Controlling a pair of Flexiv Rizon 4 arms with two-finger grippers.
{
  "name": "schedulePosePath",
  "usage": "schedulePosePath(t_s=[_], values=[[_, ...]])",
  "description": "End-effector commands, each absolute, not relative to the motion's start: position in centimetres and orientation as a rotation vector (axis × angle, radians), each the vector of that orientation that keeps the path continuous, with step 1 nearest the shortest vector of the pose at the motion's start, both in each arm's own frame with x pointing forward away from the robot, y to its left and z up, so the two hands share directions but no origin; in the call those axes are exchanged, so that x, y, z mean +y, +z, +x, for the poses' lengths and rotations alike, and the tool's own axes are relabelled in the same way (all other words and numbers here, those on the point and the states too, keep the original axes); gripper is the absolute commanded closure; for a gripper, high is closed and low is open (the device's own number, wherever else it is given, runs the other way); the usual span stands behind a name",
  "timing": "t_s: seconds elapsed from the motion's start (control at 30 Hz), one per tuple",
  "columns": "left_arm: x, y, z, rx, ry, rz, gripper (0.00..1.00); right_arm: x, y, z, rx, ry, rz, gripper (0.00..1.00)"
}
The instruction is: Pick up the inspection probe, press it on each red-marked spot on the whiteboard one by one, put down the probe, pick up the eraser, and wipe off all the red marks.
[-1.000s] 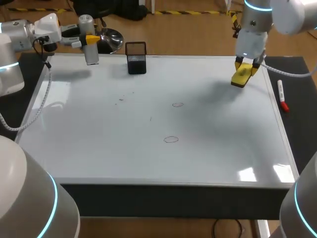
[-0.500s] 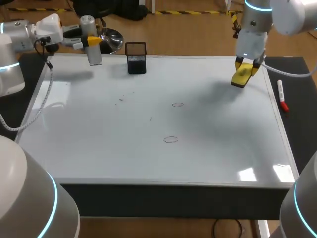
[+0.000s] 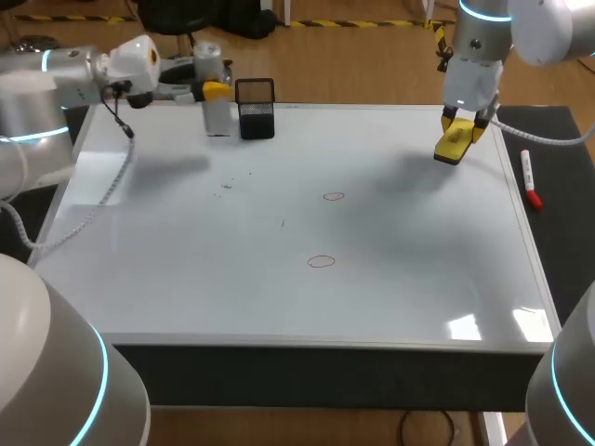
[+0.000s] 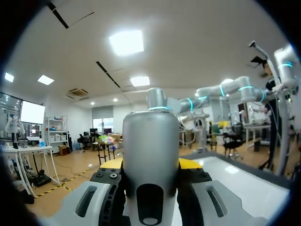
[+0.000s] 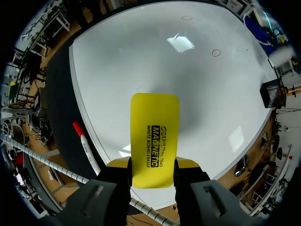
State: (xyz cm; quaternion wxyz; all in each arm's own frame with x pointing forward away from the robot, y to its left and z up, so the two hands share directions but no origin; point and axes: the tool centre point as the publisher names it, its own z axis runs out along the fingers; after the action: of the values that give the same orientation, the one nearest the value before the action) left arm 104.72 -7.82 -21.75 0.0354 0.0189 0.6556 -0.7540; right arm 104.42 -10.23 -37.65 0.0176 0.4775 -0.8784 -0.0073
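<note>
The inspection probe (image 3: pixel 217 100), a silver cylinder, hangs upright over the whiteboard's (image 3: pixel 418 279) back edge, just left of the black mesh holder (image 3: pixel 256 109). My left gripper (image 3: pixel 214 90) is shut on it; in the left wrist view the probe (image 4: pixel 150 155) fills the gap between the yellow tips. My right gripper (image 3: pixel 462 123) is shut on the yellow eraser (image 3: pixel 455 142) above the board's back right corner. In the right wrist view the eraser (image 5: pixel 154 136) sticks out ahead of the gripper (image 5: pixel 153 165). Two red ovals (image 3: pixel 334 196) (image 3: pixel 321 261) sit mid-board.
A red-capped marker (image 3: pixel 530 178) lies on the black mat right of the board, beside the eraser in the right wrist view (image 5: pixel 84 143). Faint small dark specks (image 3: pixel 226 186) dot the board's left middle. The mesh holder (image 5: pixel 273 92) stands at the back edge.
My left arm has carried the probe rightward from the back left corner to beside the mesh holder. The right arm and eraser have not moved.
</note>
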Motion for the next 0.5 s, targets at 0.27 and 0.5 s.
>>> schedulePosePath(t_s=[0.27, 0.5], values=[[-14.1, -21.0, 100.4, 2.001, -2.397, 0.176, 1.0, -10.3, -37.5, 104.4, -2.726, -0.018, 1.486, 1.0], [-18.7, -22.2, 98.2, 2.078, -2.453, 0.281, 1.0, -10.3, -37.5, 104.4, -2.726, -0.018, 1.486, 1.0]])
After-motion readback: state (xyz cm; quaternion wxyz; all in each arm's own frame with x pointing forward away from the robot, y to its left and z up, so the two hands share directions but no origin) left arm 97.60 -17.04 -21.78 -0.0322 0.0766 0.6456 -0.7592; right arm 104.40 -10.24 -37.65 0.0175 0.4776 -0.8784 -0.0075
